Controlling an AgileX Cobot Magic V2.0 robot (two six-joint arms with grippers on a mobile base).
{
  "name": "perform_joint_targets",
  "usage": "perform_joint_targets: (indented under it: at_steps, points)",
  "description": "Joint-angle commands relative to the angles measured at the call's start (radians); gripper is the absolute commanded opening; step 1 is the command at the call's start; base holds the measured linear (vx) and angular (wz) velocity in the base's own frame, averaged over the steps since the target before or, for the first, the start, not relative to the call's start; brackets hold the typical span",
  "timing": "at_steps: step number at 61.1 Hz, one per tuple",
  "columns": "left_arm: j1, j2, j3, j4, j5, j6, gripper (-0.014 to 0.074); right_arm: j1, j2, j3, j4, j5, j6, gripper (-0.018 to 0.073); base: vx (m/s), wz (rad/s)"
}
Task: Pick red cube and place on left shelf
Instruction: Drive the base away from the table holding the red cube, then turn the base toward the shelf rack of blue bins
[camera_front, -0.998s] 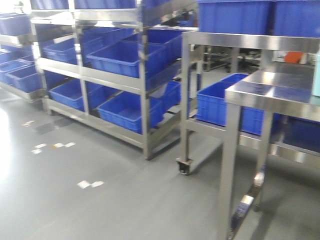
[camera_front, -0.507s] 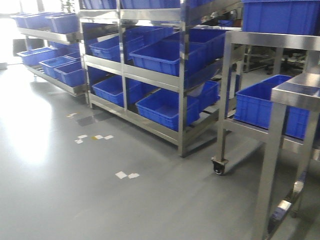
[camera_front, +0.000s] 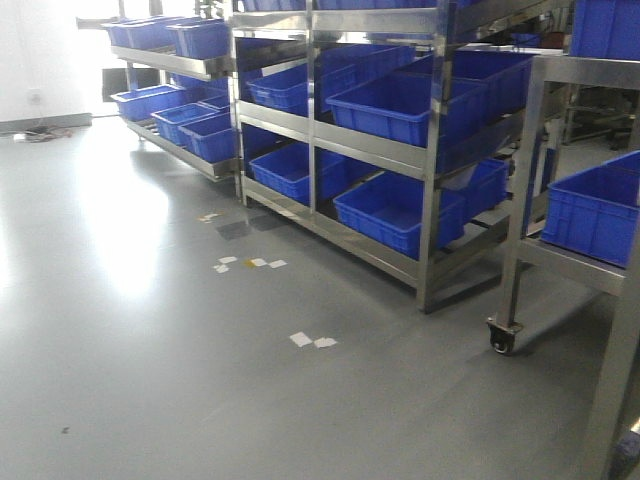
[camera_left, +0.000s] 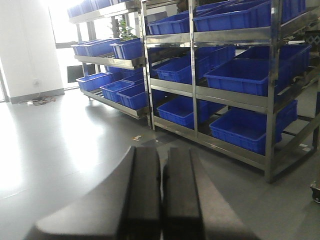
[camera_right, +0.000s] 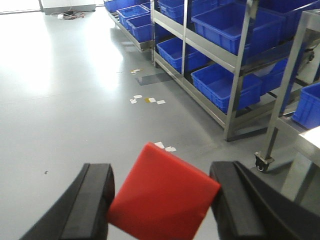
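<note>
Red cube (camera_right: 162, 192) sits tilted, pinched between the jaws of the right gripper (camera_right: 162, 200). The left gripper (camera_left: 160, 200) has its jaws pressed together, empty. The left shelf (camera_front: 165, 60) is well apart, so a jolt from the base could twist that skewed hold loose.

Warehouse, steel racks (camera_front: 370, 150) – blue crates (camera_front: 390, 108) (rows)

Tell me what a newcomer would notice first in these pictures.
The red cube stands out most, tilted and clamped in the right tool at the bottom of the right wrist view. Next come the rows of blue crates filling the steel racks along the far side of the grey floor. The left tool is shut and empty.
</note>
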Motion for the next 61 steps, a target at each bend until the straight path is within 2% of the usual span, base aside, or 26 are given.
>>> perform_joint_targets:
  at_steps: [1, 30, 61]
  points:
    - [-0.005, 0.008, 0.022, -0.006, -0.083, 0.001, 0.0106, -0.008, 0.0, -0.03, -0.015, -0.087, -0.004, 0.0057, 0.0, 0.0]
    - [-0.005, 0.008, 0.022, -0.006, -0.083, 0.001, 0.0106, -0.008, 0.0, -0.03, -0.015, -0.087, -0.004, 0.0057, 0.06, 0.23]
    - [-0.005, 0.008, 0.022, -0.006, -0.083, 0.001, 0.0106, -0.008, 0.0, -0.03, -0.015, -0.087, -0.004, 0.0057, 0.17, 0.5]
